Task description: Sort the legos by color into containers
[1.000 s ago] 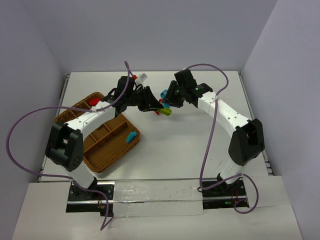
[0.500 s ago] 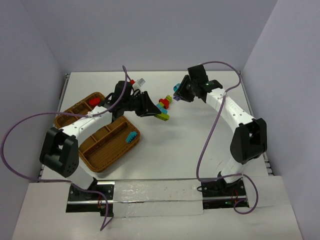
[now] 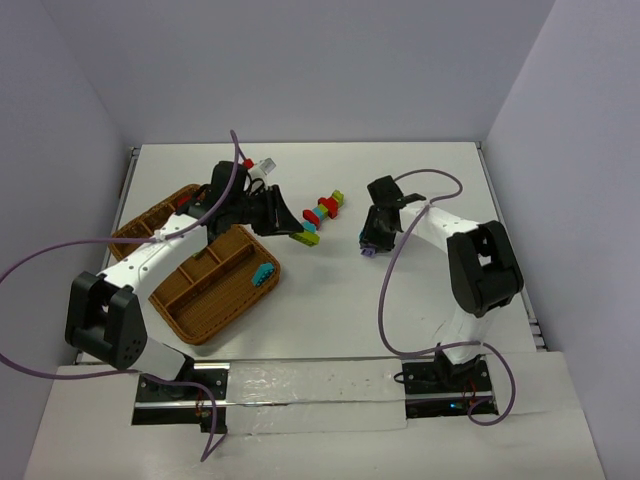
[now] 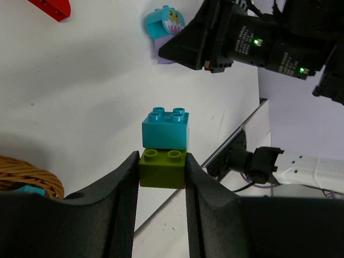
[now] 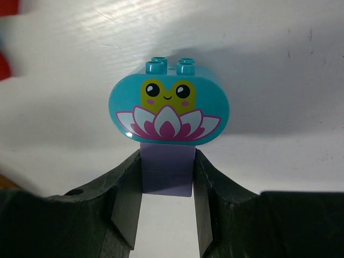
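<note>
On the white bench [image 3: 420,290], beside the wicker tray [image 3: 200,312], your left end effector [image 4: 161,164] clamps a green brick [image 4: 161,171] carrying a teal brick [image 4: 165,129]; your right end effector [image 5: 167,166] grips a purple brick [image 5: 167,176] topped by a teal frog piece [image 5: 169,110], a multicoloured stack [image 3: 324,208] lying nearby.

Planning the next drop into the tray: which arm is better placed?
Left, I'd say. The left gripper, shut on a green brick, hangs near the tray; the right gripper holds its purple brick farther off.
</note>
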Robot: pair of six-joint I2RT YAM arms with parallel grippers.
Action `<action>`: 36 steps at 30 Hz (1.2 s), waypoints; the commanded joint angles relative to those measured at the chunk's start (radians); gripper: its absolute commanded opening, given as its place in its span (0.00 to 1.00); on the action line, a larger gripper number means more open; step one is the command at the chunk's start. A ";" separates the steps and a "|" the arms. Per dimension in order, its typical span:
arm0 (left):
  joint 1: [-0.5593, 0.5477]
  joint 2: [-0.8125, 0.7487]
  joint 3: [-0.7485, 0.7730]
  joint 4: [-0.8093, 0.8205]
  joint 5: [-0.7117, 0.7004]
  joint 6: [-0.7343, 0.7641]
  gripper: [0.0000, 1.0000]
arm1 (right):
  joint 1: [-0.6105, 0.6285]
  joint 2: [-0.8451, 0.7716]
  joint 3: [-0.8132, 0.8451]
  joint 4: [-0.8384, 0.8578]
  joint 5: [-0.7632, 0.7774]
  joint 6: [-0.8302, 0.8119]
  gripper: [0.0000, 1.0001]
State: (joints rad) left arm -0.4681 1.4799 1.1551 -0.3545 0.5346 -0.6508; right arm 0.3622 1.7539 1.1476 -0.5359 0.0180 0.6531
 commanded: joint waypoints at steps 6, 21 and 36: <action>0.043 0.000 0.024 -0.040 0.056 0.071 0.00 | 0.009 0.041 0.022 0.029 0.034 -0.077 0.60; 0.123 0.020 -0.009 0.071 0.270 0.121 0.00 | 0.009 -0.185 0.221 0.173 -0.384 -0.147 0.75; 0.148 -0.061 -0.087 0.246 0.456 0.068 0.00 | 0.012 -0.200 -0.058 0.978 -1.072 0.147 0.73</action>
State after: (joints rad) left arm -0.3319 1.4802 1.0704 -0.1943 0.9119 -0.5843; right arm 0.3687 1.5586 1.0775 0.2939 -0.9256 0.7745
